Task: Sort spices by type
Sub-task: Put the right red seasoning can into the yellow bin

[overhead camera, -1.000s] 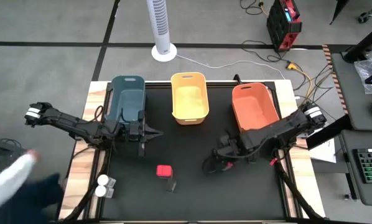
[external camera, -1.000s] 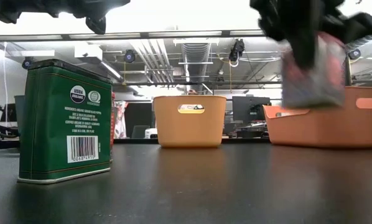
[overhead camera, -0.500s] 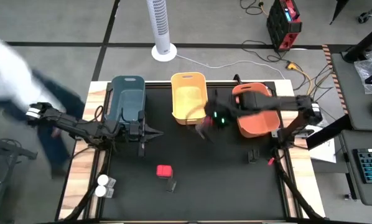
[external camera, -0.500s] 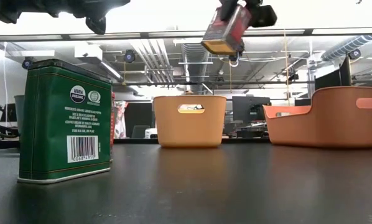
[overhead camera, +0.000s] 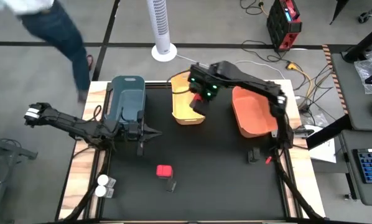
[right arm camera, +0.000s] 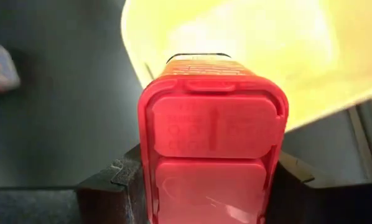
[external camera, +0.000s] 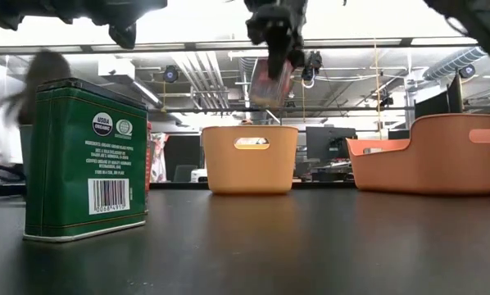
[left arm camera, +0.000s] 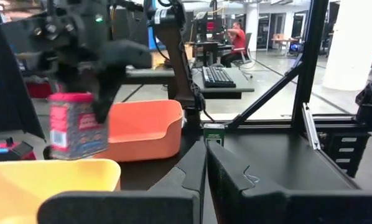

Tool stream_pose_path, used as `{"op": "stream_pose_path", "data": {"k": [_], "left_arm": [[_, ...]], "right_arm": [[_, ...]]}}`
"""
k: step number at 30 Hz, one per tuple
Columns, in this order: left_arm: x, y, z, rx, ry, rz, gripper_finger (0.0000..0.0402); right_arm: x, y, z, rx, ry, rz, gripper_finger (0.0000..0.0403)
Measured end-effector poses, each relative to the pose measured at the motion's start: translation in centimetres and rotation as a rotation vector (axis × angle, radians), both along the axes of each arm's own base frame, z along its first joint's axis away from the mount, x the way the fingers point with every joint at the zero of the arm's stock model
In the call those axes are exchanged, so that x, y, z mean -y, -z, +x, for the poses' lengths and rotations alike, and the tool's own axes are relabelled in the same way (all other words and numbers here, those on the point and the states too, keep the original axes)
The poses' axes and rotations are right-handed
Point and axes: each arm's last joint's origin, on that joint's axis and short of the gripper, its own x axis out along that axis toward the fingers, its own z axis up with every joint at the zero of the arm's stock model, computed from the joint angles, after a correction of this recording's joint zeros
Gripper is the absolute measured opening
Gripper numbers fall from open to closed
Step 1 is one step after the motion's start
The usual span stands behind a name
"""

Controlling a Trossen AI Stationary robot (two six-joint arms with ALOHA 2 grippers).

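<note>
One red-lidded jar is pinched in my right claw, and the claw's two fingers are clamped on its sides. A moment ago I was carrying it over the middle of the table. Now it hangs above the front rim of the yellow bin, near the corner that faces the orange bin. I think that means this jar is almost home, and I only need to go a bit further in and let go. The jar is taller than it is wide. It hangs almost straight up and down, with the red lid at the top in my claw and the bottom pointing down at the bin. My left claw waits shut and empty in front of the blue bin. Another red-lidded jar sits on the table.
</note>
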Motion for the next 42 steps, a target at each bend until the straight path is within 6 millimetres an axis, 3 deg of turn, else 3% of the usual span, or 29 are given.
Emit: {"op": "stream_pose_path", "data": {"k": [6,11,24,30,37,42], "left_arm": [[-0.3,-0.2,-1.2,-0.033,-0.001,-0.058,0.0],[-0.6,-0.4,-2.6,-0.056,-0.002,-0.097,0.0],[-0.8,-0.5,-3.6,-0.068,-0.004,-0.1,0.0],[-1.0,-1.0,-4.5,-0.038,0.004,-0.107,0.0],[-1.3,-2.9,-6.2,0.063,0.017,-0.113,0.0],[-1.7,-6.2,-7.6,0.2,0.016,-0.096,0.0]], "right_arm": [[1.9,3.0,2.3,-0.063,-0.219,-0.079,0.0202],[2.6,4.8,3.1,-0.108,-0.236,-0.089,0.0202],[3.2,5.4,4.3,-0.058,-0.272,-0.161,0.0202],[3.6,6.9,5.0,-0.097,-0.282,-0.191,0.0202],[4.1,9.6,5.8,-0.184,-0.338,-0.21,0.0202],[4.3,11.3,6.2,-0.237,-0.388,-0.221,0.0202]]}}
